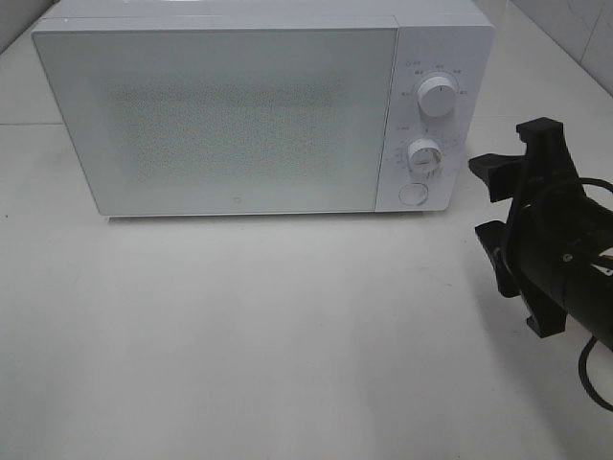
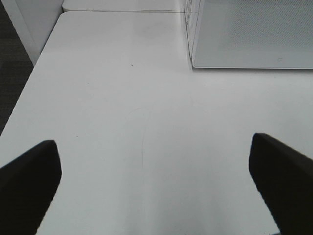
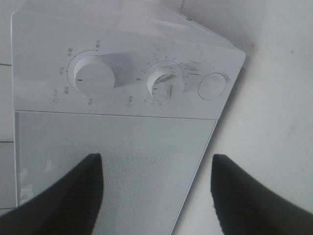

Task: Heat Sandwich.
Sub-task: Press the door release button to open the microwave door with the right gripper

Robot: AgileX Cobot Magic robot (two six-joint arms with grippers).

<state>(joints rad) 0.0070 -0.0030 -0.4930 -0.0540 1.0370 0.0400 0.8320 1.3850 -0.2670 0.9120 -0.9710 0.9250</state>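
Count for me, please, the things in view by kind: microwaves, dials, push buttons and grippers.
microwave: 1
dials: 2, the upper dial and the lower dial
push button: 1
grippers: 2, the left gripper and the right gripper
Total: 6

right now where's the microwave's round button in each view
exterior high: button at the bottom of the control panel, right of the door.
left wrist: not in it; only a door corner shows.
right wrist: button at the panel's end, next to the smaller dial.
shared landmark: the door's dotted window.
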